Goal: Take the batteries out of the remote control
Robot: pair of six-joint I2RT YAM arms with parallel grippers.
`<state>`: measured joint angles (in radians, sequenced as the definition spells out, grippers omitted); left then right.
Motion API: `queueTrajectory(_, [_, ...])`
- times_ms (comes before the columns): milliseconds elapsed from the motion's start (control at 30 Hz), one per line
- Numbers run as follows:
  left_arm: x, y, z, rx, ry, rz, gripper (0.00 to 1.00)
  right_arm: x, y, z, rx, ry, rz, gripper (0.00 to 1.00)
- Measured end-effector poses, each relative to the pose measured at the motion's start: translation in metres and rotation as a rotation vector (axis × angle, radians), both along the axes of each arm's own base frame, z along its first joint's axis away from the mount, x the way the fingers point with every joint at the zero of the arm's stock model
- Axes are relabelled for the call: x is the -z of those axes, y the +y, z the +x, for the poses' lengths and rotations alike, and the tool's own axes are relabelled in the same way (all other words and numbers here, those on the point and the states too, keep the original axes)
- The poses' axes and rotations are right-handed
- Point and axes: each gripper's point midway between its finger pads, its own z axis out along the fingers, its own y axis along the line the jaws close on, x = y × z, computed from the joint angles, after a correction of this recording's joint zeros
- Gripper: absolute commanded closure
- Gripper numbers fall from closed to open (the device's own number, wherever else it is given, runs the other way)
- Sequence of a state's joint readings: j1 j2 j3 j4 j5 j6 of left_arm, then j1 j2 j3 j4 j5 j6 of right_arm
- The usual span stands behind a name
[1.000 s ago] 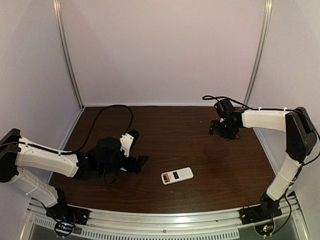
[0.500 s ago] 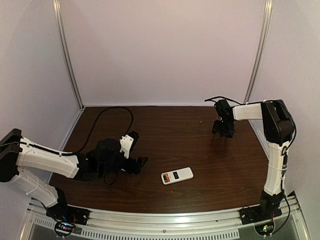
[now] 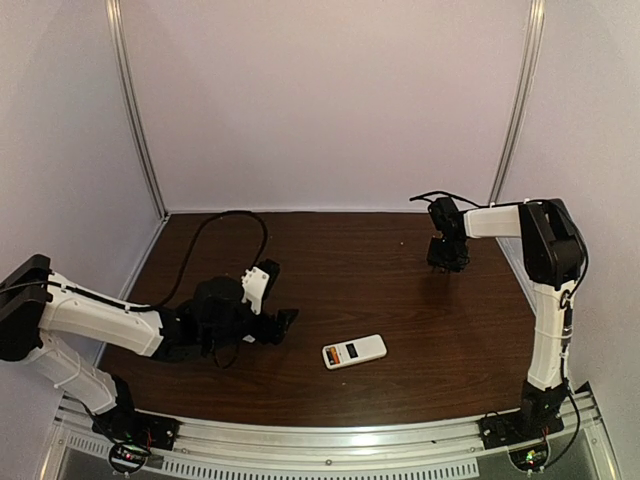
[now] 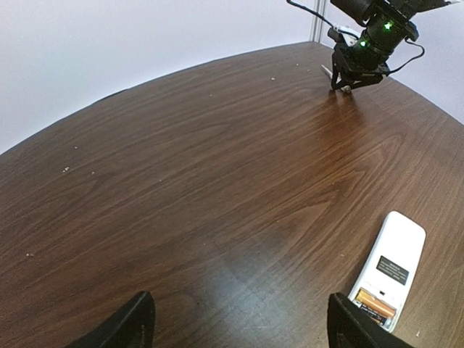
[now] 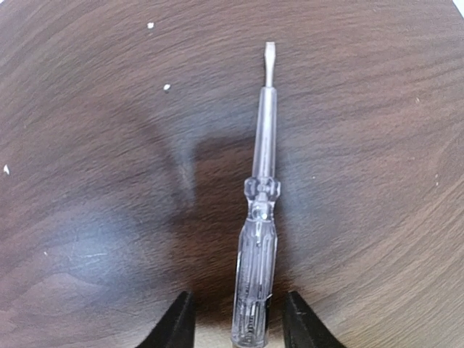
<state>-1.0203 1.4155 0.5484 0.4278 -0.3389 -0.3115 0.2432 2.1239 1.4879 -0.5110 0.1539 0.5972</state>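
Right gripper (image 5: 238, 308) repositioned, parted fingers (image 5: 181, 322) straddling screwdriver (image 5: 262, 145)

Batteries (image 4: 375, 305) too small to separate; screwdriver (image 5: 255, 246) handle in view to its end.

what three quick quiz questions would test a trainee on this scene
1. True or false: the left gripper holds the remote control.
2. What lies between the right gripper fingers? A a pencil; B a clear screwdriver; C a spoon.
3. Fill in: the battery showing in the remote control's open end is ___ in colour.
Key: 1 false; 2 B; 3 orange.
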Motion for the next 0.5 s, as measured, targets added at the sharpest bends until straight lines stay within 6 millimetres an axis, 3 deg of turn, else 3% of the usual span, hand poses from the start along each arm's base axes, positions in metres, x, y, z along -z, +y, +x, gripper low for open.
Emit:
queueTrajectory(300, [-0.006, 0.001, 0.005, -0.026, -0.027, -0.019, 0.17, 0.000, -0.001, 0.003, 0.005, -0.011, -0.004, 0.89])
queueTrajectory(500, [-0.017, 0.021, 0.004, -0.078, -0.077, -0.025, 0.17, 0.000, -0.001, 0.003, 0.002, -0.018, -0.003, 1.00])
